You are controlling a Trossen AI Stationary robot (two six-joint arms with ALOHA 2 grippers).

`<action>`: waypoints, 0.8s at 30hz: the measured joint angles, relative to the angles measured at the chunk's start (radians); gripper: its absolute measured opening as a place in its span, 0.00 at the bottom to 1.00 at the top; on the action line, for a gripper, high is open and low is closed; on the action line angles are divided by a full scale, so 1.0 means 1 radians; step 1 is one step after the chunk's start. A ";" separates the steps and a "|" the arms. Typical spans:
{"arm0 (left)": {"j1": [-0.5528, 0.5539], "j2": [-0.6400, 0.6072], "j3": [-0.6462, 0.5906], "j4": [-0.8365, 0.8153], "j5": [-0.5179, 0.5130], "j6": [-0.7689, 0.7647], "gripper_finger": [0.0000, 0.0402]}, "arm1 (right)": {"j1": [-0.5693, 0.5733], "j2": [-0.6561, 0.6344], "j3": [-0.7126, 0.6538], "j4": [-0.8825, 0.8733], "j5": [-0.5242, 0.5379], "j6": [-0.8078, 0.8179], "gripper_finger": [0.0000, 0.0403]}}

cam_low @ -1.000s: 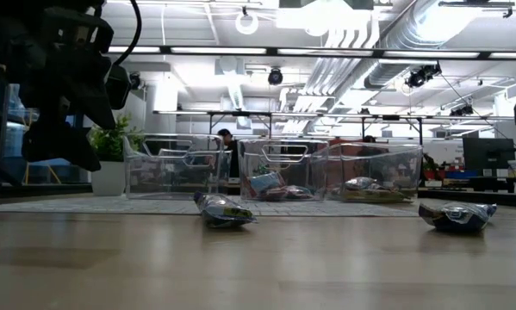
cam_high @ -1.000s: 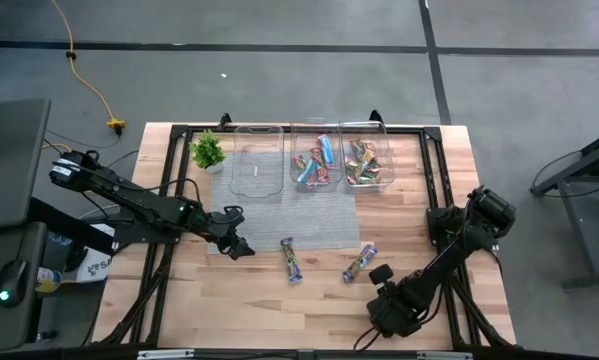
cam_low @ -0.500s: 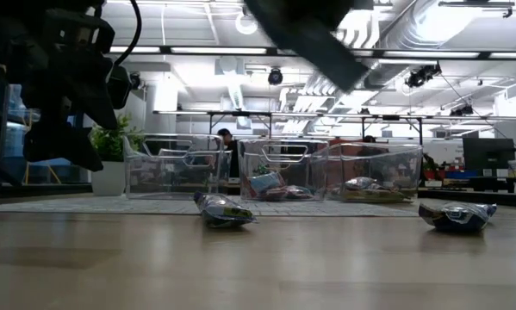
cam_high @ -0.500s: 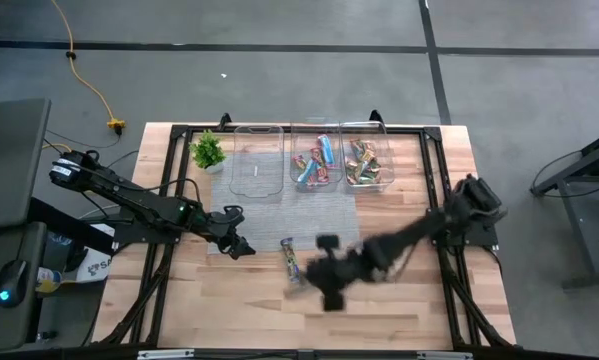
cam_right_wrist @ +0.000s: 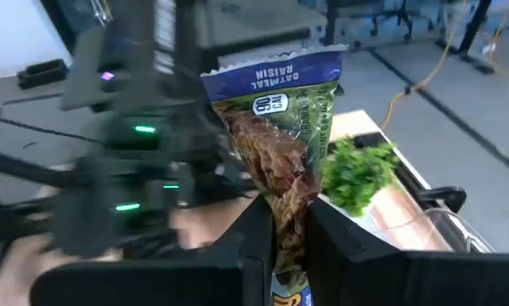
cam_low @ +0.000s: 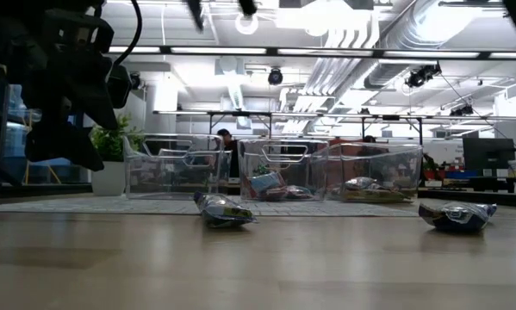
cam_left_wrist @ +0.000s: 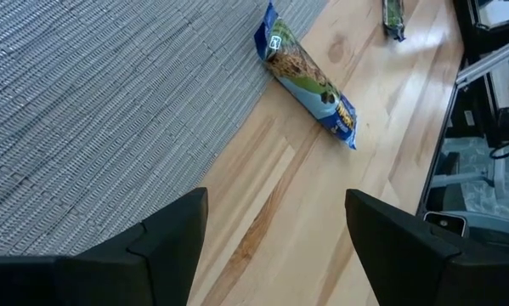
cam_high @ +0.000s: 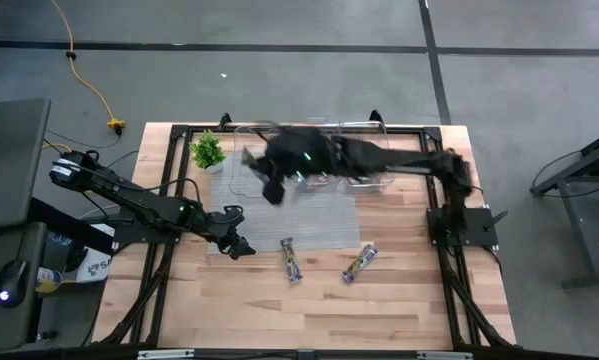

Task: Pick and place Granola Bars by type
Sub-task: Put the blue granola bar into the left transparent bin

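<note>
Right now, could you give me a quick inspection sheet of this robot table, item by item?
Surface: wooden table with a grey mat.
Job's things: two bars loose on the wood; one bar in the right gripper; more in the middle tub and right tub; left tub looks empty.
Clutter: small plant.
Grippers: right gripper shut on its bar, above the tubs; left gripper open, at the mat's near left corner.
Cables: yellow cord on the floor.
Surroundings: grey floor; workshop with benches and a person far behind.
</note>
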 joint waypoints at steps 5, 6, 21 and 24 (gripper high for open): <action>0.000 0.000 0.000 0.002 0.000 0.000 0.67 | -0.115 0.183 0.135 -0.003 -0.109 0.001 0.11; 0.000 0.000 0.000 0.002 0.001 0.000 0.67 | -0.127 0.221 0.164 -0.004 -0.125 0.009 0.11; 0.000 0.000 0.000 -0.001 0.045 -0.001 0.67 | -0.209 0.466 0.321 -0.396 -0.188 -0.006 0.14; 0.000 0.000 0.000 -0.001 0.045 -0.001 0.67 | -0.217 0.466 0.319 -0.387 -0.209 -0.008 0.19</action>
